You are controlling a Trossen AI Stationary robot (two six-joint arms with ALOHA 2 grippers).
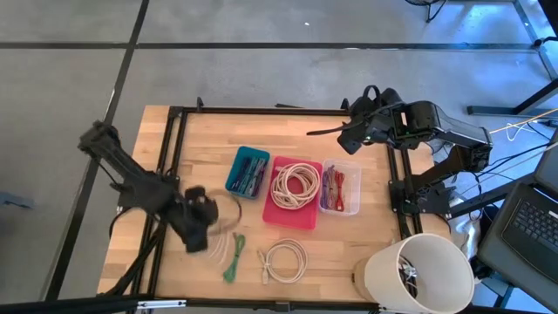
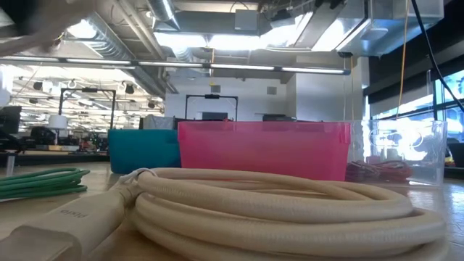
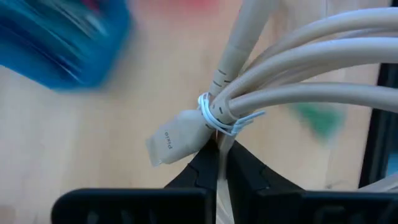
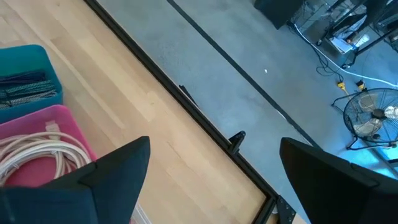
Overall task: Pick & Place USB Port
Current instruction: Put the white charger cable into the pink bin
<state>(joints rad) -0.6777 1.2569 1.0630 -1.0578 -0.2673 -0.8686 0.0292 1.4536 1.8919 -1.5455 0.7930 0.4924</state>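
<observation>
My left gripper [image 3: 217, 163] is shut on a coiled beige USB cable [image 3: 298, 68] bound with a white tie; its plug [image 3: 169, 142] sticks out beside the fingers. In the high view this gripper [image 1: 202, 228] is over the table's near left, with the coil a faint loop [image 1: 230, 216] beside it. Another beige cable coil [image 1: 284, 262] and a green cable [image 1: 234, 258] lie flat on the table nearby. My right gripper [image 4: 211, 180] stands open and bare, high over the table's far right [image 1: 350, 133]. My left gripper pinches the cable bundle between its two fingers right at the white tie [image 3: 219, 122], just behind the plug. The fingers slant down from above. The coil runs away from the fingers and the plug juts out sideways. The bundle looks lifted off the wood.
Three bins stand in a row mid-table: a blue one [image 1: 248, 172] with cables, a pink one [image 1: 307, 218] holding a beige coil, and a clear one [image 1: 350, 206] with red cables. A white bucket-like thing [image 1: 418, 272] stands at the near right corner. A black frame [image 1: 261, 111] borders the table.
</observation>
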